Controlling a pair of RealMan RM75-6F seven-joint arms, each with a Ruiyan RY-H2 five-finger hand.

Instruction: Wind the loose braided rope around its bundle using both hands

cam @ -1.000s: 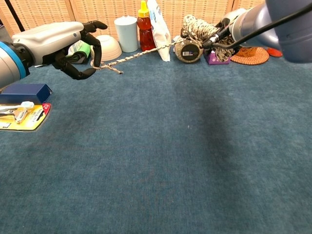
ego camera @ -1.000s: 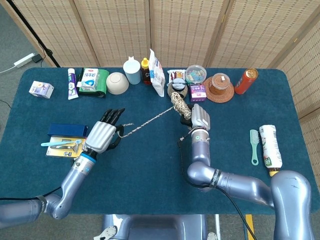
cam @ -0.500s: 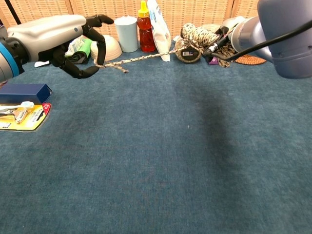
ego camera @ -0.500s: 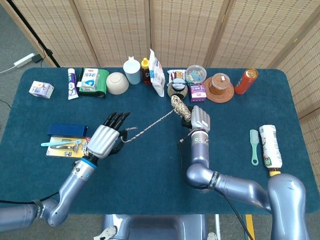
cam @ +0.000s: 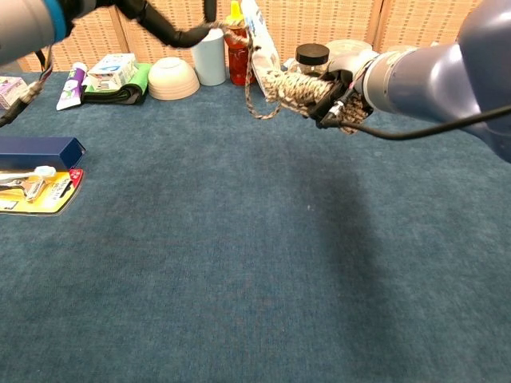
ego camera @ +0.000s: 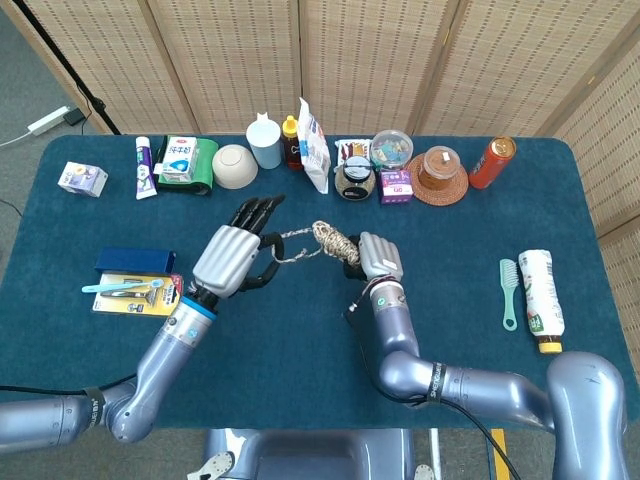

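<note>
The braided rope bundle (ego camera: 332,240) (cam: 292,86) hangs above the middle of the table, held at one end by my right hand (ego camera: 376,258) (cam: 343,92). It lies roughly level and points toward my left side. A short loose strand (ego camera: 296,246) (cam: 254,88) runs from the bundle up to my left hand (ego camera: 240,257) (cam: 172,24), which pinches it with curled fingers. In the chest view the left hand sits high at the top edge, and the strand droops in a small loop below it.
Along the far edge stand a toothpaste tube (ego camera: 145,166), a bowl (ego camera: 234,166), a cup (ego camera: 265,141), a sauce bottle (ego camera: 291,140), a white pouch (ego camera: 313,145), jars and a red can (ego camera: 491,161). A blue box (ego camera: 133,259) and toothbrush pack (ego camera: 125,294) lie at the left.
The left hand has risen, the right has sunk, and both have closed in. The right hand carried the bundle leftward and nearer; the left hand moved right and up, so the once long taut strand is short and slack.
</note>
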